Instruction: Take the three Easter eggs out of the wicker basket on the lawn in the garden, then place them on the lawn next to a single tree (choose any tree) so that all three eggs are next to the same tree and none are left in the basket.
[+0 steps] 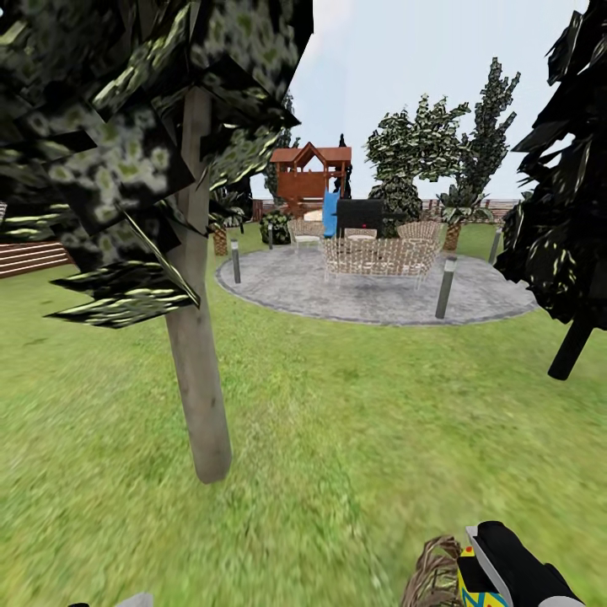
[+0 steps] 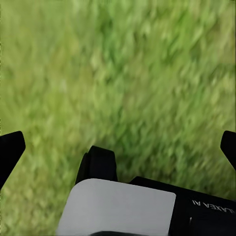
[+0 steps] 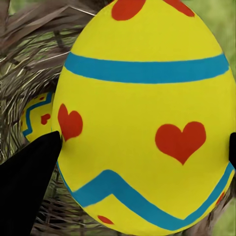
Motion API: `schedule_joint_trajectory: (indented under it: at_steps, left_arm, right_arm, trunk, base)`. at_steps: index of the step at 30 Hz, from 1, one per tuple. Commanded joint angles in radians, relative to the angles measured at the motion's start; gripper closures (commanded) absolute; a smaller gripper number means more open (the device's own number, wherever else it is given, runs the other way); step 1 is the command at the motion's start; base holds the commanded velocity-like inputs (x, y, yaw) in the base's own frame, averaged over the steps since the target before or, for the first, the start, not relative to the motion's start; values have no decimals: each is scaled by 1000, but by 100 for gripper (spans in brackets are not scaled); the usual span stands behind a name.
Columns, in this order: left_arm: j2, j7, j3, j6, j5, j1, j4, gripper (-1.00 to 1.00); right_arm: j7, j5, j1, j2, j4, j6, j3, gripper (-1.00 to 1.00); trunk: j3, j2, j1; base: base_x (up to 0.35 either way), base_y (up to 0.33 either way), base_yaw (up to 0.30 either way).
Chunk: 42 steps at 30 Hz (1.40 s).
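Right gripper (image 3: 140, 152) is pinching one Easter egg (image 3: 147, 113): black fingertips (image 3: 29, 182) press against both of its sides. Egg is yellow with blue bands, a blue zigzag and red hearts. In the head view the same gripper (image 1: 493, 582) sits at the bottom edge with the egg (image 1: 476, 586) just showing under it, right beside the wicker basket (image 1: 432, 577).

Right wrist view: basket weave (image 3: 29, 54) behind the held egg, and a second egg (image 3: 37, 115) lying inside the basket. Cannot tell whether a third is in there; the held egg blocks most of the interior.

Left gripper (image 2: 118, 147): fingers (image 2: 10, 152) spread wide apart, nothing between them, hanging over blurred lawn (image 2: 123, 73).

Head view: tree (image 1: 198, 337) with a pale trunk stands on the lawn (image 1: 354, 421) ahead and to the left, trunk base near the basket but apart from it. Dark-leaved tree (image 1: 573, 211) at the right edge. Grey round patio (image 1: 371, 291) farther back with woven chairs (image 1: 379, 257) and short posts (image 1: 445, 288), wooden playset (image 1: 308, 177) behind it.
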Motion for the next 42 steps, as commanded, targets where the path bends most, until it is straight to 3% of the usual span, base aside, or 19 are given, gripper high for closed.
schedule_joint_trajectory:
  at_steps: [1,21,42]
  left_arm:
    - [0,-3,3,5,-1,0,-1,-100]
    - [0,-4,2,4,-1,0,-4,-100]
    - [0,-2,2,-12,-3,0,0,-100]
  right_arm:
    - [-2,0,0,0,-1,5,3,100]
    - [-2,0,0,-2,-1,5,3,100]
    - [-2,0,0,0,-1,5,4,100]
  trunk:
    - [2,7,-4]
    - [8,21,-12]
    - [74,168,-92]
  base:
    - [0,0,0]
    - [-90,113,0]
    - [0,0,0]
